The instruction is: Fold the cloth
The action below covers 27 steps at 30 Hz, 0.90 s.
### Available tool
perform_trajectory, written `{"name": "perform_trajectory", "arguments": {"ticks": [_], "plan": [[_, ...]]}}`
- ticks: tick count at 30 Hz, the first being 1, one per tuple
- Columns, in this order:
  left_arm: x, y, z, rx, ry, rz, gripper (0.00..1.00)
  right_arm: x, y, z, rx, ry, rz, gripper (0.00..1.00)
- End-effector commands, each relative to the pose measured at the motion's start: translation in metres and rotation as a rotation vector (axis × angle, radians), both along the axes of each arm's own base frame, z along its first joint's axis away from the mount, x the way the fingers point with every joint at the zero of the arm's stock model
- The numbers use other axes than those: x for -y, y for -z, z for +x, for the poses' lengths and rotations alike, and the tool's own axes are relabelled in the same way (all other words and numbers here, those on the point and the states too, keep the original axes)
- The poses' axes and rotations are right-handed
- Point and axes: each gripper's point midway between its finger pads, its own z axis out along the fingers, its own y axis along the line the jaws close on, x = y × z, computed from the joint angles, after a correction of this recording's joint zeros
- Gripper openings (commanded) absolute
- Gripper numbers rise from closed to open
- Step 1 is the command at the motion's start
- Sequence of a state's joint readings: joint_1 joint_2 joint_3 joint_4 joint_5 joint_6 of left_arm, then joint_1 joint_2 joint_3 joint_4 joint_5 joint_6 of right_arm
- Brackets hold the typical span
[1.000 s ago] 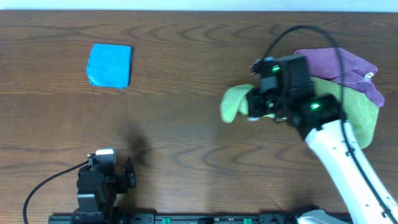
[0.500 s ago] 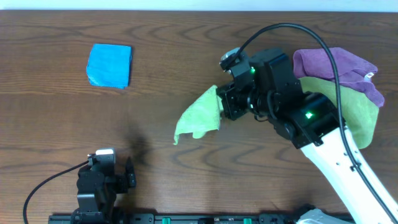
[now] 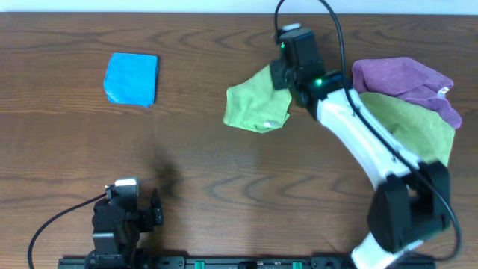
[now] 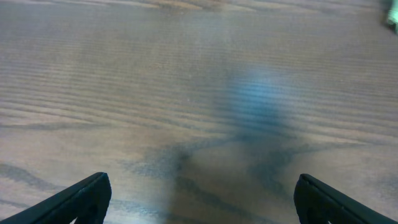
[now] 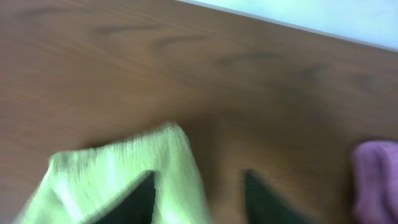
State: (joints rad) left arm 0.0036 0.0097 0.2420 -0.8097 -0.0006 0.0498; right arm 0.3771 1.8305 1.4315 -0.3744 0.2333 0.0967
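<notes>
The soft lime-green microfibre cloth lies rumpled, roughly square, near the worktop's far edge, right of centre. A small white tag shows near its front edge.

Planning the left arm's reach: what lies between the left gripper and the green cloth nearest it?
Only bare table from left gripper to cloth, in the overhead view.
</notes>
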Motion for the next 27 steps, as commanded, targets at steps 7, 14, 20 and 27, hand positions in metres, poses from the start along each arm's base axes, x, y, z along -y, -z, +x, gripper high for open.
{"name": "perform_trajectory", "arguments": {"ticks": [7, 14, 20, 27], "plan": [[-0.001, 0.001, 0.0, -0.001, 0.001, 0.01, 0.95, 0.037, -0.016, -0.012, -0.027, 0.086, -0.054, 0.66], [-0.001, 0.001, 0.0, -0.001, 0.001, 0.011, 0.95, 0.004, 0.028, -0.048, -0.272, -0.003, 0.159, 0.66], [-0.001, 0.001, 0.0, -0.001, 0.001, 0.011, 0.95, -0.026, 0.071, -0.05, -0.379, -0.143, 0.255, 0.66], [-0.001, 0.001, 0.0, -0.001, 0.001, 0.01, 0.95, -0.019, 0.117, -0.042, -0.442, -0.112, 0.246, 0.58]]}}
